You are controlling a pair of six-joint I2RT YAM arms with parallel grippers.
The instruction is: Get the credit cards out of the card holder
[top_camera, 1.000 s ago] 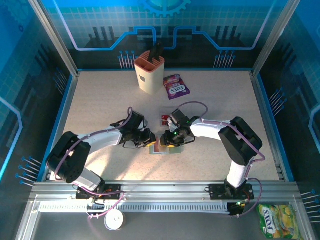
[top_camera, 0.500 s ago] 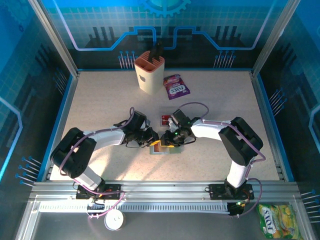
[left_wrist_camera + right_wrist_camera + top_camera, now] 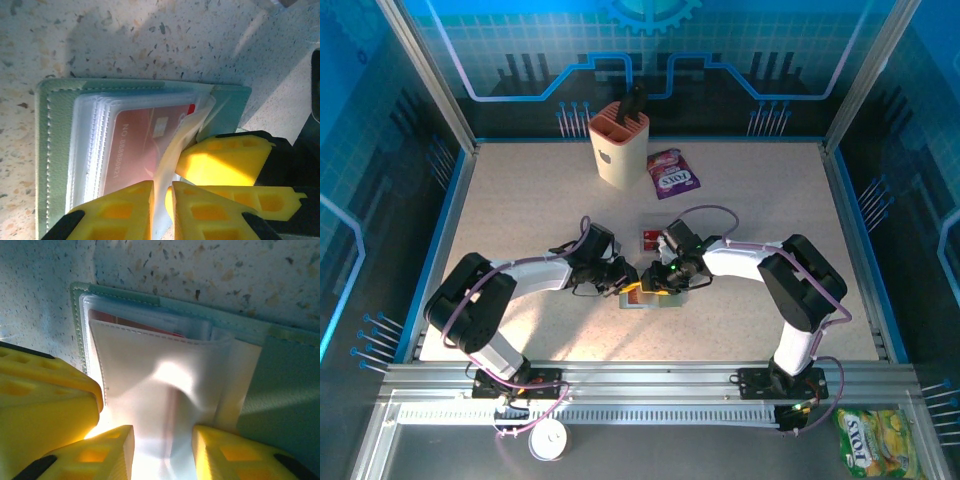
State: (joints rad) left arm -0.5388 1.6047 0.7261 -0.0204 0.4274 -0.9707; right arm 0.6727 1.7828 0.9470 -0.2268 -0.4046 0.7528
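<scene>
Card holder lies open on surface, between both arms. Left fingers stand slightly apart around a clear sleeve; right fingers stand apart astride the sleeves. Red card sits pocketed. Risk: pulling the sleeve lifts the whole holder or tears plastic, card not freed

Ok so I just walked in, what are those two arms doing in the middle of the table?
Both arms are bent over the card holder. The left hand is partly open around a clear sleeve, peeling it back from a red card tucked inside. The right hand comes in from the opposite side, fingers apart with sleeve plastic between them; whether it grips is unclear. A loose card, red, lies on the table just beyond the holder.
</scene>
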